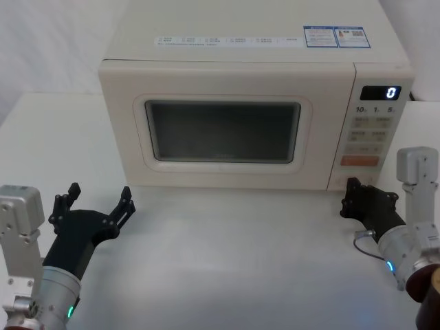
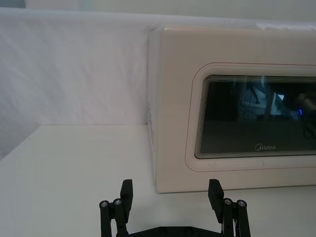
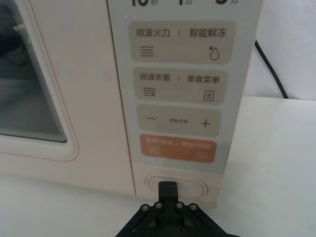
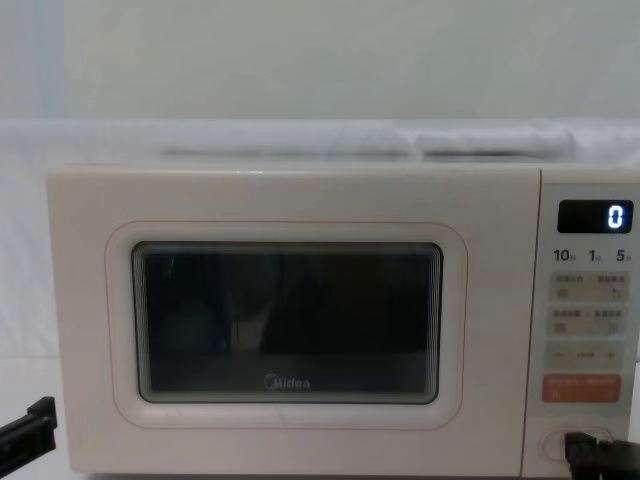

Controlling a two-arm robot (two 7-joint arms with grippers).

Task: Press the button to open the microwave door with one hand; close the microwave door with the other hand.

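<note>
The cream microwave door [image 1: 223, 130] with its dark window is closed flush with the control panel [image 1: 371, 130]. The wide cream button [image 3: 195, 185] sits at the panel's bottom, below the orange key [image 3: 177, 148]. My right gripper [image 3: 168, 188] is shut, its joined fingertips right at the button's middle; whether they touch it I cannot tell. In the chest view the right gripper [image 4: 578, 449] covers part of the button [image 4: 553, 444]. My left gripper [image 1: 96, 201] is held open above the table, a little in front of the door's left end, holding nothing. In the left wrist view the left gripper [image 2: 171, 195] faces the door [image 2: 173, 123].
The microwave [image 1: 247, 41] stands at the back of a white table [image 1: 234, 254]. A black cable [image 3: 269, 66] runs down behind its right side. The display [image 1: 380, 92] reads 0. A white cloth backdrop hangs behind.
</note>
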